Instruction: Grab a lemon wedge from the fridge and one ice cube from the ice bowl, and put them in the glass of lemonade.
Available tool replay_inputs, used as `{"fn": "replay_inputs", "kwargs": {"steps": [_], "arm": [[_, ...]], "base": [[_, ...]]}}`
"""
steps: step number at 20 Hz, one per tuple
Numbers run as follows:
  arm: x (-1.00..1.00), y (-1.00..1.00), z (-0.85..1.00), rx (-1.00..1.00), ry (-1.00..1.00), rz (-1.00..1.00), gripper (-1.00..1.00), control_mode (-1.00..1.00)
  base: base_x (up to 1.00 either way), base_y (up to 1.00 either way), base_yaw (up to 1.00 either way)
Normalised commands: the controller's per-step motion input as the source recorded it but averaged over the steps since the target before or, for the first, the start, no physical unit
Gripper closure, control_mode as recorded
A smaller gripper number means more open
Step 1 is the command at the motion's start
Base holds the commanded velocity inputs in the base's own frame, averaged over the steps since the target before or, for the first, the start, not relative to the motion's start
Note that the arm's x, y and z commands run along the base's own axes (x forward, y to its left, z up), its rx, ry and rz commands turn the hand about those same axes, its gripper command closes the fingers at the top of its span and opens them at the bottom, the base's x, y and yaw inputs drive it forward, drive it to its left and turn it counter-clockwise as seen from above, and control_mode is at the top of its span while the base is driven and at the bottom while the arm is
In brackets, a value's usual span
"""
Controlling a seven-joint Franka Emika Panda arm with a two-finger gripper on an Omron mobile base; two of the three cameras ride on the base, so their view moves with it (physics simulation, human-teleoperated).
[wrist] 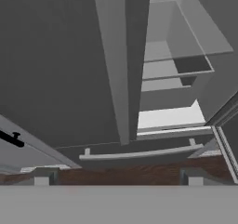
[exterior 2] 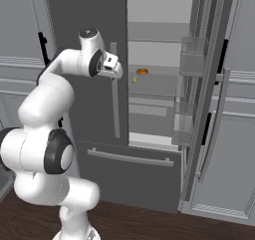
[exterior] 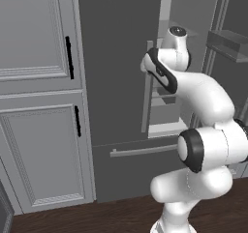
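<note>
The fridge (exterior 2: pixel 89 25) stands with its right door (exterior 2: pixel 209 84) swung wide, so the way onto the pale shelves (exterior 2: pixel 154 82) is open. The left door (exterior: pixel 116 63) is shut, its long bar handle (exterior 2: pixel 115 92) just beside the gap. The open door's clear bins (exterior 2: pixel 191 57) crowd the right side.
</note>
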Motion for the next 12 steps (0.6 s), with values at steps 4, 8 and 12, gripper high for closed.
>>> {"fn": "replay_inputs", "kwargs": {"steps": [4, 8, 12], "arm": [[0.46, 0.0, -0.03, 0.08, -0.14, 0.06, -1.0, -1.0], [0.17, 0.0, 0.28, 0.01, -0.15, 0.03, -1.0, -1.0], [-0.06, 0.0, 0.45, 0.0, -0.16, 0.0, -1.0, -1.0]], "base": [[0.0, 0.0, 0.0], [0.0, 0.0, 0.0], [0.0, 0.0, 0.0]]}}
